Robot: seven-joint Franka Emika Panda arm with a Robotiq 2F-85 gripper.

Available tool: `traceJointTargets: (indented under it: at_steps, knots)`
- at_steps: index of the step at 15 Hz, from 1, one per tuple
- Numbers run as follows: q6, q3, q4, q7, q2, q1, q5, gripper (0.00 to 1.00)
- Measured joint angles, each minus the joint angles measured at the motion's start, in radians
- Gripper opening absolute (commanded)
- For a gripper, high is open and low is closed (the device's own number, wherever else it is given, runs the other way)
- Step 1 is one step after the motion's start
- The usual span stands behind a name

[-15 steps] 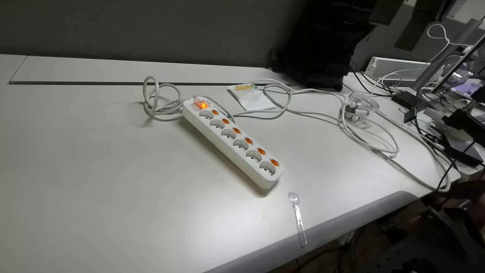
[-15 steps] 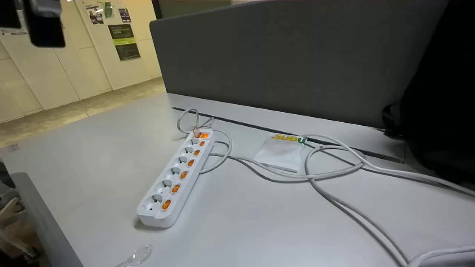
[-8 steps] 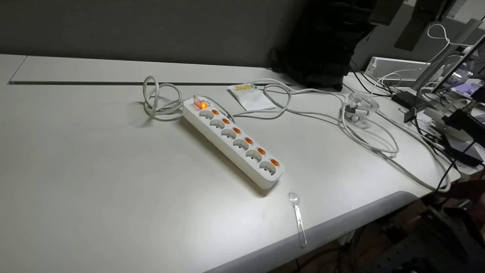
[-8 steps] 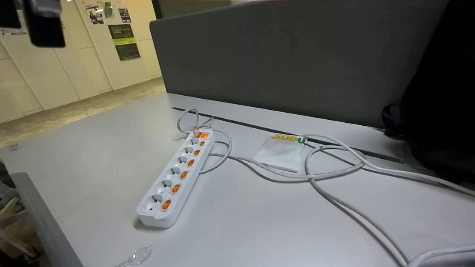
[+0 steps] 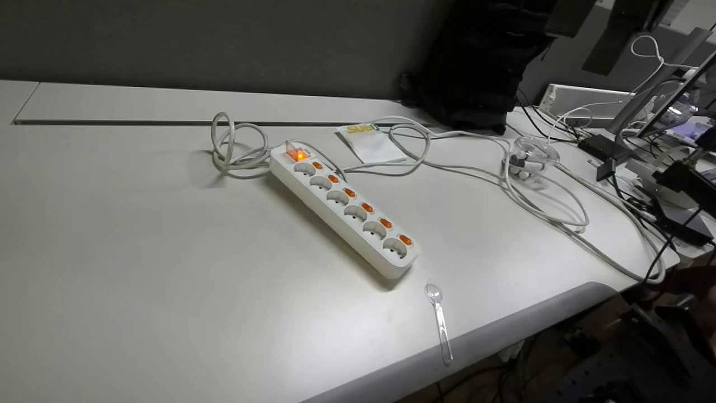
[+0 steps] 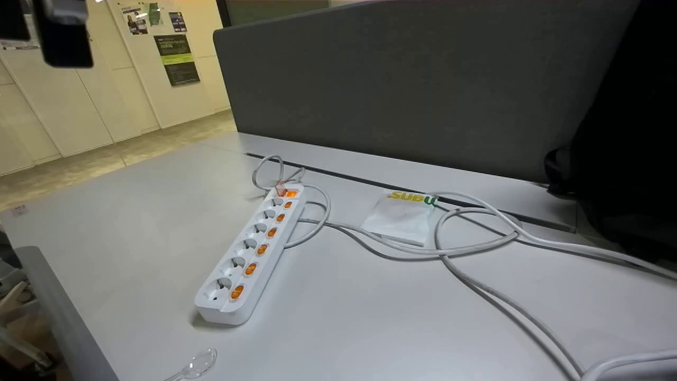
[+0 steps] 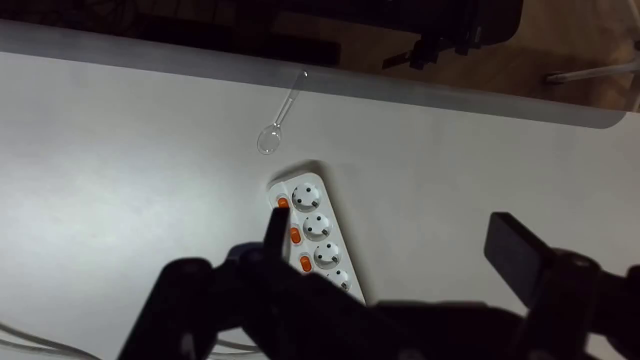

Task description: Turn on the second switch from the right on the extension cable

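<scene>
The extension cable is a white strip lying diagonally on the table, also in an exterior view and the wrist view. Its main switch glows at the cord end. The second switch from the right, an orange rocker, shows no clear glow; it also shows in an exterior view and the wrist view. My gripper is open and empty, well above the strip. In the wrist view its left finger overlaps the end switch and stands beside the second. Dark gripper parts show at top left in an exterior view.
A clear plastic spoon lies off the strip's cord-free end, its handle over the table's front edge. A white paper packet and loose white cables lie beyond the strip. A black bag stands by the grey partition.
</scene>
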Motion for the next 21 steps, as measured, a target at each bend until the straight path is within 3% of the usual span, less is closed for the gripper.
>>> traceJointTargets:
  at_steps: [5, 12, 13, 15, 21]
  knots:
    - [0.044, 0.024, -0.004, 0.007, 0.01, -0.018, -0.01, 1.0]
    - [0.349, 0.12, -0.071, 0.168, 0.132, -0.064, -0.141, 1.0]
    - [0.383, 0.134, -0.076, 0.197, 0.158, -0.066, -0.163, 0.75]
    - [0.437, 0.164, -0.079, 0.249, 0.214, -0.066, -0.206, 0.68]
    - [0.563, 0.232, -0.078, 0.347, 0.351, -0.054, -0.291, 0.25]
